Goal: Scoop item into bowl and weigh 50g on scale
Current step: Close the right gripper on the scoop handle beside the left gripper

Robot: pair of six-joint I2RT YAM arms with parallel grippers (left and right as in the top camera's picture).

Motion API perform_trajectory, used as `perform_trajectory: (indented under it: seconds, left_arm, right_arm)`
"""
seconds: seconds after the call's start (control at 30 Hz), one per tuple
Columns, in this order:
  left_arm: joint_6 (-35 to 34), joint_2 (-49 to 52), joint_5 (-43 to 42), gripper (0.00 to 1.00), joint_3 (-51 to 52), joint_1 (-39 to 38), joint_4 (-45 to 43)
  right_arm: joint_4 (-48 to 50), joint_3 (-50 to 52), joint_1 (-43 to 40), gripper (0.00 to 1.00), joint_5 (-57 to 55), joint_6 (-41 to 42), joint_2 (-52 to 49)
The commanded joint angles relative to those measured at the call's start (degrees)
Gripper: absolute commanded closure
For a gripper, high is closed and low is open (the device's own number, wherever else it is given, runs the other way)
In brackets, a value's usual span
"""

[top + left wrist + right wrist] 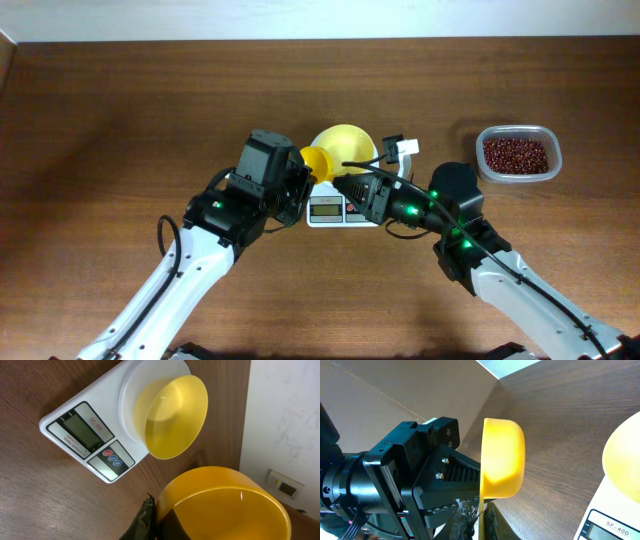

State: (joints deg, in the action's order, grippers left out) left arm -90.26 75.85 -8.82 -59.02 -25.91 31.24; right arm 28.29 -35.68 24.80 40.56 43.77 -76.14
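**Empty scoop by the scale, beans way off to the right**

So the scoop (315, 163) sits mid-frame in the overhead view, just left of the bowl (345, 147), which is on the scale (327, 210). Both look empty from the left wrist view. The left gripper (305, 178) is pressed together and seems to be pinching the scoop low down by the cup.

The beans (516, 155) are all in the tub (519, 129) at the far right, well apart from the scoop. That's the right arm's side, so that arm is clearly nearer. The right gripper (345, 185) points left at the scoop. In its own view the handle runs straight down from the cup toward its fingers.

That contact is blurry and cut off at the frame's bottom edge, so I can't tell if it's gripping. The scale's display isn't readable either.
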Motion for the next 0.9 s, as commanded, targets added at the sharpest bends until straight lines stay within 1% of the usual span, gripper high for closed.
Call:
perform_trajectory:
  seconds: [0.0, 0.1, 0.2, 0.33, 0.43, 0.63, 0.7, 0.8, 0.83, 0.87]
  left_arm:
    - [-0.5, -0.4, -0.4, 1.00, -0.8, -0.2, 0.6]
    - [-0.6, -0.4, -0.4, 1.00, -0.8, -0.2, 0.5]
    - [-0.6, -0.4, -0.4, 1.00, -0.8, -0.2, 0.3]
    - [-0.6, -0.4, -0.4, 1.00, -0.8, -0.2, 0.3]
    - [-0.6, -0.4, -0.4, 1.00, -0.8, -0.2, 0.3]
    - [-0.6, -0.4, -0.4, 1.00, -0.8, -0.2, 0.4]
    - [-0.5, -0.4, -0.4, 0.94, -0.8, -0.2, 0.6]
    - [-0.5, -0.4, -0.4, 0.75, -0.8, -0.2, 0.6]
    - [-0.6, -0.4, -0.4, 0.66, -0.8, -0.2, 0.6]
    - [-0.5, -0.5, -0.3, 0.62, -0.8, -0.2, 0.5]
  right_arm:
    - [0.2, -0.6, 0.3, 0.87, 0.9, 0.3, 0.2]
    - [0.2, -0.6, 0.3, 0.88, 0.9, 0.3, 0.2]
    - [0.2, -0.6, 0.3, 0.91, 1.0, 0.3, 0.2]
    - [-0.4, -0.6, 0.3, 0.92, 1.0, 0.3, 0.2]
    - [-0.4, -0.6, 0.3, 0.96, 1.0, 0.3, 0.2]
    - [-0.4, -0.6, 0.3, 0.96, 0.8, 0.3, 0.2]
    - [-0.4, -0.6, 0.3, 0.96, 0.8, 0.2, 0.2]
    - [-0.4, -0.6, 0.3, 0.96, 0.8, -0.3, 0.2]
    - [-0.4, -0.6, 0.3, 0.96, 0.7, -0.4, 0.2]
    - [-0.4, -0.6, 0.3, 0.96, 0.5, -0.4, 0.2]
